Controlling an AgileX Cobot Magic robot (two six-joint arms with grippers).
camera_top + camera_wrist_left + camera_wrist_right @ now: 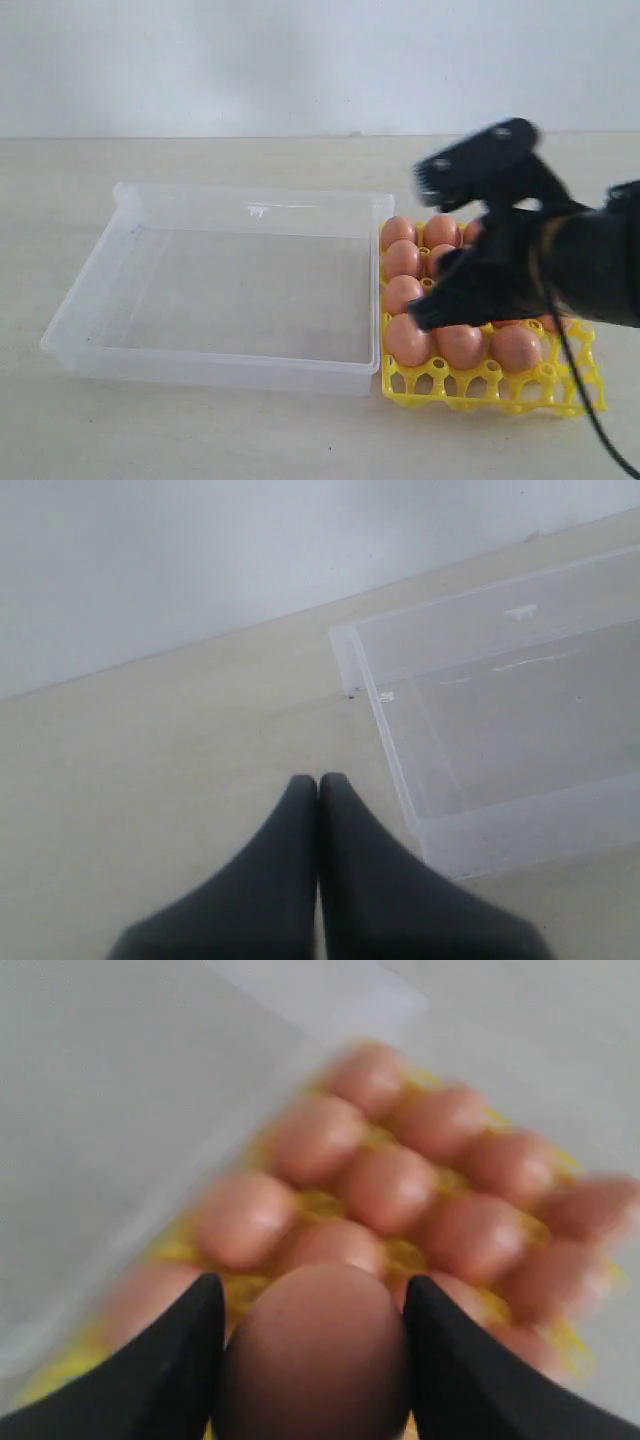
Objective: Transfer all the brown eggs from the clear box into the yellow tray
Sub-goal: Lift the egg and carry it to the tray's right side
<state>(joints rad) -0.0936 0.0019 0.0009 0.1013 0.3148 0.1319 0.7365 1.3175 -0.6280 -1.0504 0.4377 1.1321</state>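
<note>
Transparent glossy plastic clear box (250, 375); plastic yellow tray (470, 392); smooth matte brown eggs (408, 340).

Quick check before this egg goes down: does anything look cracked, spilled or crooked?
Nothing stands out. The clear box sits flat and empty, the yellow tray lies straight beside it, the brown eggs in it look whole, and the right gripper holds another egg above them.

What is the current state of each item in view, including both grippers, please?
Clear box: empty, no eggs inside.
Yellow tray: beside the box, many cups filled.
Tray eggs: seated in cups.
Held egg: gripped between the fingers, above the tray.
Right gripper: shut on held egg.
Left gripper: shut, holding nothing.
</note>
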